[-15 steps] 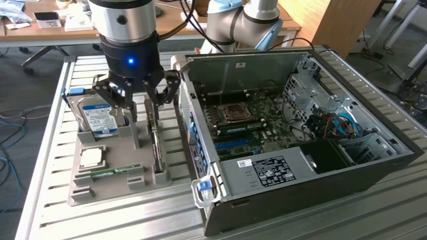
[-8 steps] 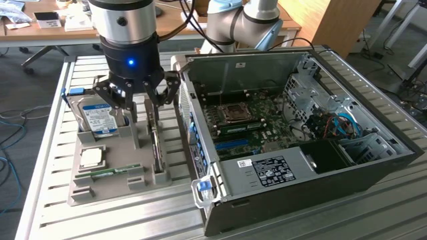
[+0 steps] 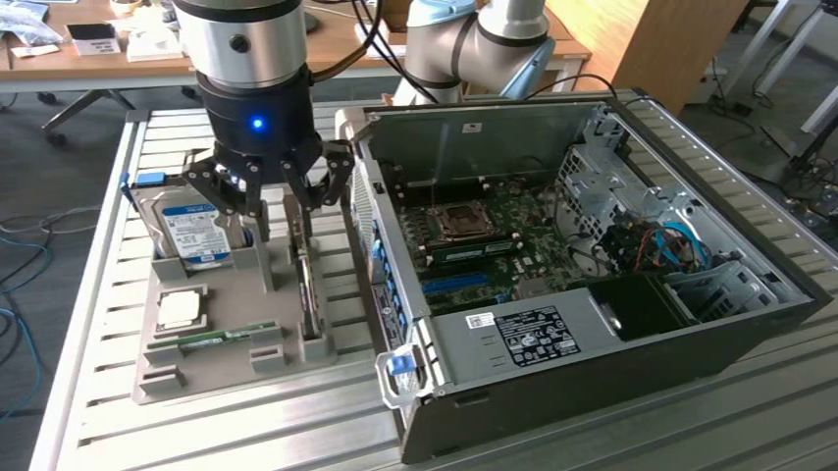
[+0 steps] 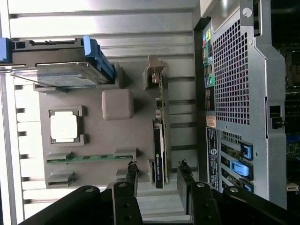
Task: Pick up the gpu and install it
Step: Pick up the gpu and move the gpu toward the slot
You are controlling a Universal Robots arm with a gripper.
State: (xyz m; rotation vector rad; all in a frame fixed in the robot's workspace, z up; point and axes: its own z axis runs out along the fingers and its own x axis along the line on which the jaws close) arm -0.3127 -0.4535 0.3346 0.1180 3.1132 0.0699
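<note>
**Black, Grey and Flashes of Blue**

The gpu (image 4: 159, 140) is showing black with a green logo. The hard drive (image 3: 196, 234) is wearing a blue-and-white label. The memory stick (image 3: 214, 339) is showing green, its tray (image 3: 235, 299) grey, the gripper (image 4: 158, 165) black.

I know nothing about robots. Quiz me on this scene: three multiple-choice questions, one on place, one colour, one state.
1. Where is the gpu? A in the grey holder; B lifted in the air; C on the floor.
2. The memory stick is: A red; B green; C yellow.
3. The fingers are: A shut on the gpu; B open, either side of it; C shut on nothing.
Answers: 1 A, it stands on edge in a slot; 2 B, a green strip; 3 B, gaps show beside the card.
</note>
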